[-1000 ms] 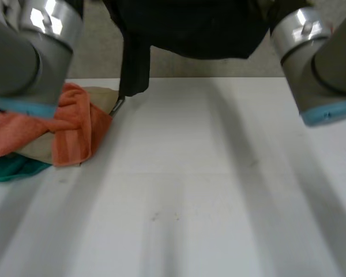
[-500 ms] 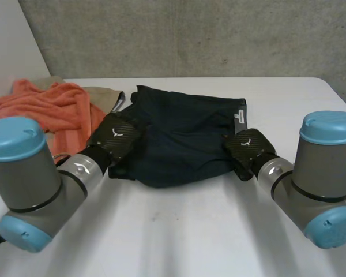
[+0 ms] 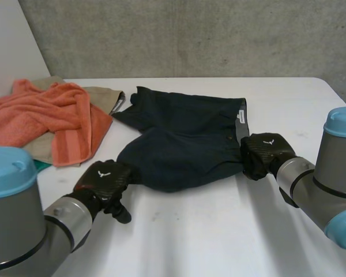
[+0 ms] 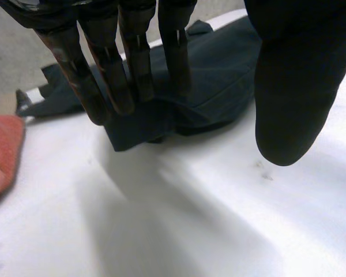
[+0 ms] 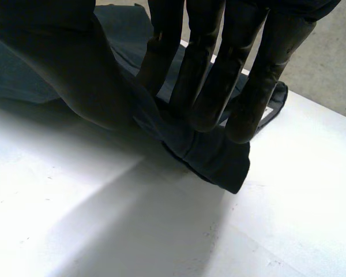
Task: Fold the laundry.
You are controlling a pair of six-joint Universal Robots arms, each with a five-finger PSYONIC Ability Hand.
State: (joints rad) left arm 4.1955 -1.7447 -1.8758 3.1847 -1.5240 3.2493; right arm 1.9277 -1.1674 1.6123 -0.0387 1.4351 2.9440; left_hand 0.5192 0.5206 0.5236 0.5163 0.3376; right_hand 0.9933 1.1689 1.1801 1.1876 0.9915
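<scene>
Dark navy shorts [image 3: 184, 138] lie spread on the white table [image 3: 219, 231]. My left hand [image 3: 104, 180] hovers just above the table at the shorts' near left corner, open and holding nothing. In the left wrist view its straight fingers [image 4: 127, 63] hover just above that corner of the shorts [image 4: 219, 75], with the thumb [image 4: 294, 86] held well apart. My right hand [image 3: 264, 153] is at the shorts' right edge near the waistband. In the right wrist view the right hand [image 5: 207, 75] pinches a fold of the shorts [image 5: 213, 153] between thumb and fingers.
An orange towel [image 3: 52, 115] lies heaped at the table's left, over a beige cloth [image 3: 101, 95] and a teal cloth [image 3: 41, 165]. The grey wall [image 3: 190, 34] stands behind the far edge. Bare table stretches in front of the shorts.
The shorts came down from hanging in the air to lying on the table. My left hand let go and drew back to the near left. My right hand kept its grip and moved right.
</scene>
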